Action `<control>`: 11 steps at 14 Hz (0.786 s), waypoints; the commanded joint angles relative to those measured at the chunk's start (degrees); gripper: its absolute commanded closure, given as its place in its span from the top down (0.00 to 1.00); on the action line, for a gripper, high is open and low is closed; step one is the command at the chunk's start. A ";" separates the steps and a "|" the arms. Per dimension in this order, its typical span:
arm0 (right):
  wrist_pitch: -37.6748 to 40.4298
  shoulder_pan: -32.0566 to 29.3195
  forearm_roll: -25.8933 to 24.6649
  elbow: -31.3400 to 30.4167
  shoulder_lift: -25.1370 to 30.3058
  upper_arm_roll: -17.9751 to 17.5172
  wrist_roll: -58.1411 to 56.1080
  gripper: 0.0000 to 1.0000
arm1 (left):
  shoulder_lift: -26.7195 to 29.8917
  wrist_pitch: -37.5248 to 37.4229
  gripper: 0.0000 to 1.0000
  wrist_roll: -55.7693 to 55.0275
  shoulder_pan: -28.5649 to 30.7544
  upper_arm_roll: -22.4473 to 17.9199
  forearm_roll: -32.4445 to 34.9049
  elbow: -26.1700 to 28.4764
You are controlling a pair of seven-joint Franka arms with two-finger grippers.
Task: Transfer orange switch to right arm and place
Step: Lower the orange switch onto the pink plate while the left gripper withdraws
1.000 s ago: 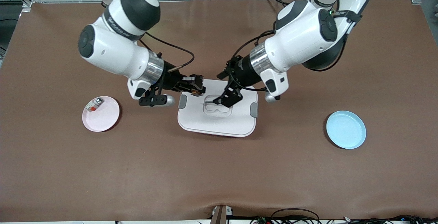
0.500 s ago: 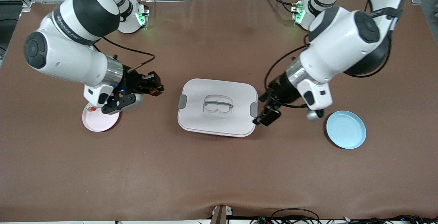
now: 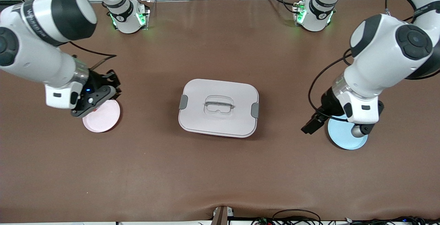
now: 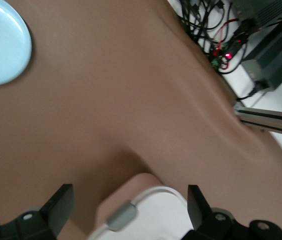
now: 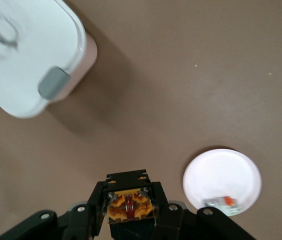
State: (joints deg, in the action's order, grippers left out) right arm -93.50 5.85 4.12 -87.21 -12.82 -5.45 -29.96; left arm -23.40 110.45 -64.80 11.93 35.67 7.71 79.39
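On pink plate [image 5: 222, 179]: white-grey piece [image 5: 220, 202] (red-orange patch).

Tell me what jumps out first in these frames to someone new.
The white lidded box at mid-table, with a plate toward each end. The right gripper is shut on the orange switch, over the table beside the pink plate, which holds a small white-and-grey piece. The left gripper hangs open and empty beside the blue plate.
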 commanded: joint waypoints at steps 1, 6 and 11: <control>-0.97 -4.60 -4.11 -3.14 2.19 -0.97 -13.24 0.00 | 2.73 -5.22 1.00 10.88 4.92 0.36 1.17 0.59; -9.91 -10.93 -6.84 -9.71 4.11 -0.97 -33.12 0.00 | 7.30 -13.49 1.00 24.50 12.14 0.19 1.17 0.68; -25.82 -12.61 -7.02 -23.86 6.76 -0.88 -38.32 0.00 | 13.54 -20.69 1.00 42.63 10.25 -7.77 0.03 1.03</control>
State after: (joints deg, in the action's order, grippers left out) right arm -114.40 -5.35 -1.62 -104.04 -9.44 -5.33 -66.25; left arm -13.69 92.94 -26.45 26.29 33.26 7.95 79.19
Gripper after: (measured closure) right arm 0.581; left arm 0.000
